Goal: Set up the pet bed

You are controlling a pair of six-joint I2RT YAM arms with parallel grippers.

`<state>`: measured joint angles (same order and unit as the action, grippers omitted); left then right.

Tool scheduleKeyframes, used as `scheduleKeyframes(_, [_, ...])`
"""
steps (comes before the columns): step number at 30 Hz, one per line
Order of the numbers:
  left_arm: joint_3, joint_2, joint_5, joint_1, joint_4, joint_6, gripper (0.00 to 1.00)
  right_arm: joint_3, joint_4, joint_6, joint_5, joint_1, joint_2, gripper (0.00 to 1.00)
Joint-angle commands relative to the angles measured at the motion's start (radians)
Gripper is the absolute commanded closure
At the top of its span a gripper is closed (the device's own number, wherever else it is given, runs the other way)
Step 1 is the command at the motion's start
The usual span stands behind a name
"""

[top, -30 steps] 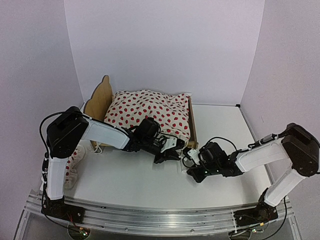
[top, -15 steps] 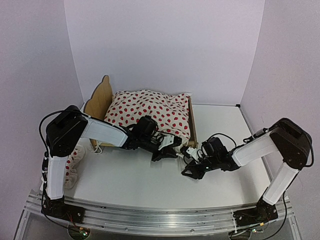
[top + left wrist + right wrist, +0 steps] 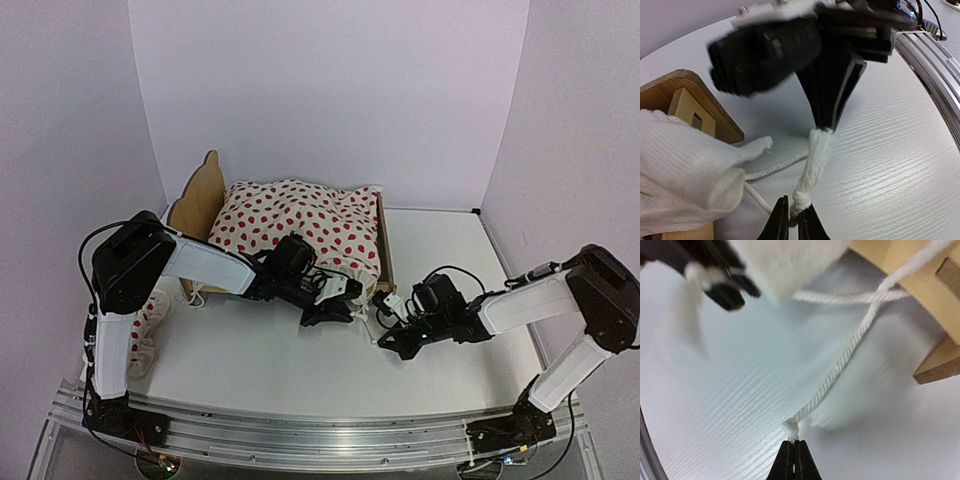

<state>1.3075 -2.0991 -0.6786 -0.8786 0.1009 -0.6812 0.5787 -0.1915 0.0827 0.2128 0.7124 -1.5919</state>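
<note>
Your left gripper pinches a cord end; your right gripper clamps a knot (both just off the bed foot edge, over the table).

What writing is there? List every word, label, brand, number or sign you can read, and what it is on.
None: no word, number or sign can be read in any view.
The pet bed, the red-dotted cloth and the white cord show no print; the right hand is too blurred in the left wrist view to tell.
</note>
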Motion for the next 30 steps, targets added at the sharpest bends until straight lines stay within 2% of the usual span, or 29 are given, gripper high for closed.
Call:
scheduleKeyframes(1, [-0.018,0.05,-0.037,-0.021,-0.053,-0.068,0.84,0.004,0.043,-0.16,0.0,0.004,0.13,1.0])
scheduleKeyframes(5, [-0.007,0.078,-0.053,-0.044,-0.091,-0.094,0.66,-0.009,0.043,-0.225,-0.063,0.004,0.224,1.0])
scheduleKeyframes(8, [-0.004,0.11,-0.106,-0.057,-0.142,-0.108,0.59,0.001,0.047,-0.261,-0.109,0.003,0.252,1.0])
scheduleKeyframes(10, [-0.002,0.126,-0.126,-0.063,-0.117,-0.046,0.56,0.017,0.05,-0.29,-0.141,0.003,0.255,1.0])
scheduleKeyframes(11, [0.006,0.127,-0.121,-0.066,-0.078,0.045,0.55,0.023,0.05,-0.302,-0.16,0.003,0.253,1.0])
scheduleKeyframes(13, [0.024,0.112,-0.064,-0.071,0.049,0.265,0.58,0.036,0.05,-0.335,-0.195,0.002,0.252,1.0])
scheduleKeyframes(15, [0.026,0.099,0.09,-0.087,0.179,0.508,0.61,0.05,0.049,-0.365,-0.233,0.002,0.256,1.0])
scheduleKeyframes(18, [0.041,0.077,0.329,-0.124,0.275,0.738,0.61,0.06,0.05,-0.4,-0.289,0.002,0.268,1.0])
scheduleKeyframes(22, [0.081,0.045,0.525,-0.155,0.269,0.836,0.63,0.055,0.05,-0.431,-0.346,0.003,0.293,1.0])
scheduleKeyframes(28, [0.151,-0.036,0.621,-0.183,0.192,0.898,0.74,0.048,0.045,-0.469,-0.362,0.002,0.281,1.0])
scheduleKeyframes(30, [0.179,-0.061,0.694,-0.191,0.159,0.917,0.77,0.048,0.041,-0.471,-0.362,0.002,0.28,1.0])
